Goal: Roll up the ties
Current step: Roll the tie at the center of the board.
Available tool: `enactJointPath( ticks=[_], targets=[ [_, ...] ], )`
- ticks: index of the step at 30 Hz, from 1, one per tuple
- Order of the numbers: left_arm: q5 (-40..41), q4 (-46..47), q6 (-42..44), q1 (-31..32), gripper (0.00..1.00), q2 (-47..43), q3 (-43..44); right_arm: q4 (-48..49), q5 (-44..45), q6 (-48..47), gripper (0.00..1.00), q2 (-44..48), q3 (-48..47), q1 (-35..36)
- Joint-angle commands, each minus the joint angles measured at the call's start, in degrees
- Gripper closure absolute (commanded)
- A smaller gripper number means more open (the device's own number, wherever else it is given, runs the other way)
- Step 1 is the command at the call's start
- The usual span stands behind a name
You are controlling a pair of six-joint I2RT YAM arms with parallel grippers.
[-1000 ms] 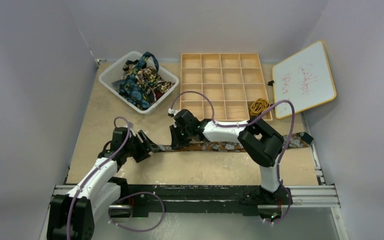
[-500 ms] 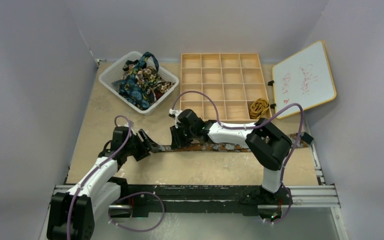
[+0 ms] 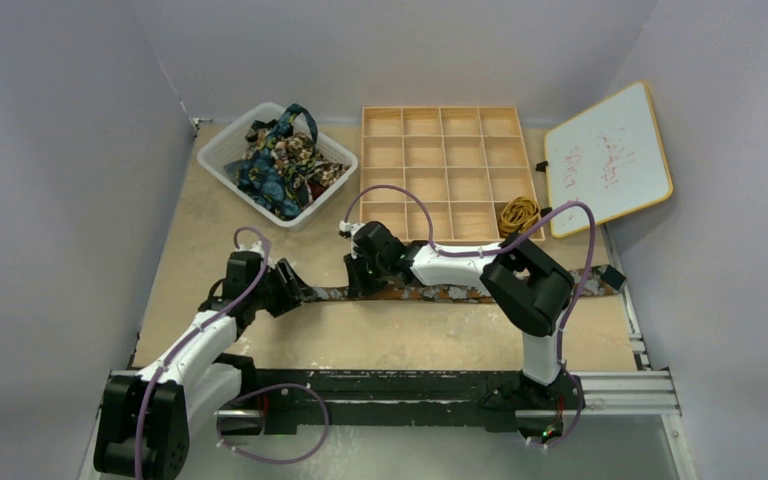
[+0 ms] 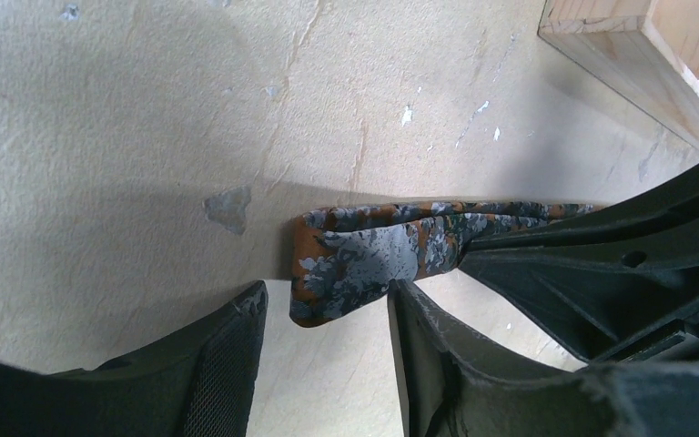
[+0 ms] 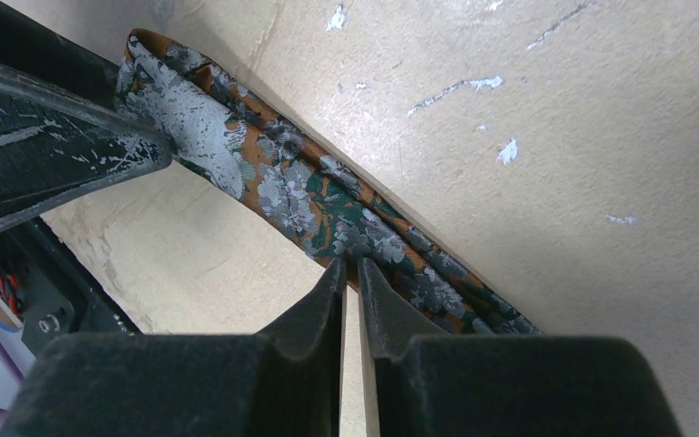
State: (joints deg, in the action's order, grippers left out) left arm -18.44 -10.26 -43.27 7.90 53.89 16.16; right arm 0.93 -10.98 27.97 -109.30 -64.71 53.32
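Straddling brown tie end with left gripper half-open, nothing clamped, likely to start roll. Pinning tie edge mid-table with right gripper near-closed; actual hold unclear.

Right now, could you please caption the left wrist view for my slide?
Left gripper, jaws open, straddles the end of the patterned tie on the table.

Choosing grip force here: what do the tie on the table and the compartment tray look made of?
The tie: woven fabric, likely silk or polyester, by its slight sheen and soft folds. The compartment tray: pale, seemingly unfinished wood, faint grain, matte.
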Motion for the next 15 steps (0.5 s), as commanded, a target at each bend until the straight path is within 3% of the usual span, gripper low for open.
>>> enactJointPath(
  ticks=[1, 15],
  targets=[
    [0.41, 3.41, 4.43, 0.01, 0.5, 0.98, 1.06, -4.2, 3.29, -2.26, 0.88, -2.97, -1.18, -0.79],
    [-0.06, 5.39, 7.25, 0.01, 0.58, 3.07, 2.25, -6.29, -2.12, -9.51, 0.9, -3.78, -1.33, -3.32]
  ],
)
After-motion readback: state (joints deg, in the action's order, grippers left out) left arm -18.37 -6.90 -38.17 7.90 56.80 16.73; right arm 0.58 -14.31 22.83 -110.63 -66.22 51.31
